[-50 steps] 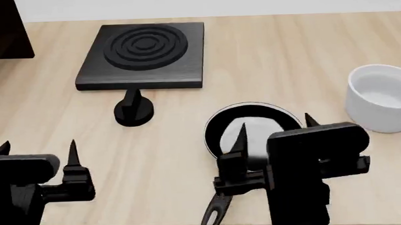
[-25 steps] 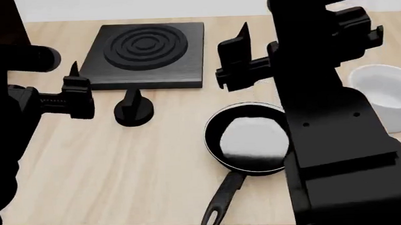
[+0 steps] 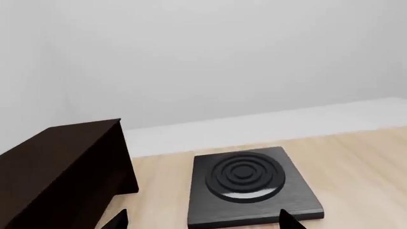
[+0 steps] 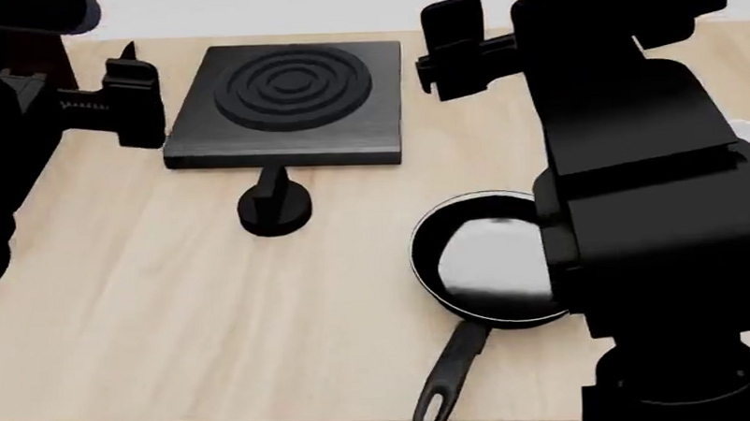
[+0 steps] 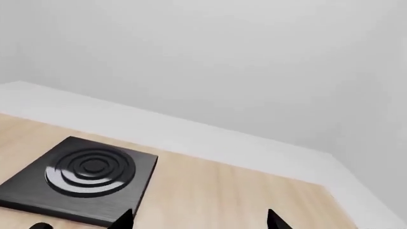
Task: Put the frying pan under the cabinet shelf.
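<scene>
On wood-grain table (image 4: 166,311), round glossy frying pan (image 4: 489,263), sq. ringed stove plate (image 4: 290,106)

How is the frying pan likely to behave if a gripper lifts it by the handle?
The frying pan looks rigid, so it should not flex. Lifted by its long handle, the round bowl end would probably droop. Its glossy finish suggests it could slip.

square black stove plate (image 4: 289,104), small black knob (image 4: 274,207) just beside, wooden table (image 4: 166,321)
</scene>
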